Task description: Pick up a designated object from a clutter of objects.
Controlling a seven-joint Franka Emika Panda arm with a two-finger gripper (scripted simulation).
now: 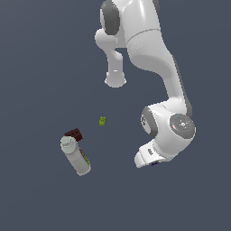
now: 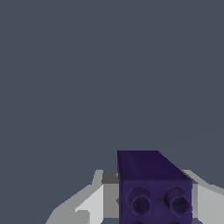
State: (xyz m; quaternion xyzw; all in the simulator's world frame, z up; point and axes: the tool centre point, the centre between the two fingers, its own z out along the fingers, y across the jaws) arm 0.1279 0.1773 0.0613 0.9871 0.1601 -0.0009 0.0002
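Observation:
The designated object, a dark purple cube (image 2: 153, 183) with two round studs on its near face, fills the space between my gripper's (image 2: 148, 197) pale fingers (image 2: 94, 203) in the wrist view; both fingers sit against its sides. In the exterior view my gripper (image 1: 154, 163) is low, at that view's right, under the white hand. Only a sliver of the purple cube (image 1: 155, 163) shows beneath it. The rest of the clutter lies well off to the exterior view's left.
A white bottle (image 1: 76, 156) with a yellow-green label stands upright at the exterior view's left, with a dark red-brown block (image 1: 74, 134) behind it. A tiny yellow-green piece (image 1: 102, 121) sits alone between them and the arm's base (image 1: 115, 80).

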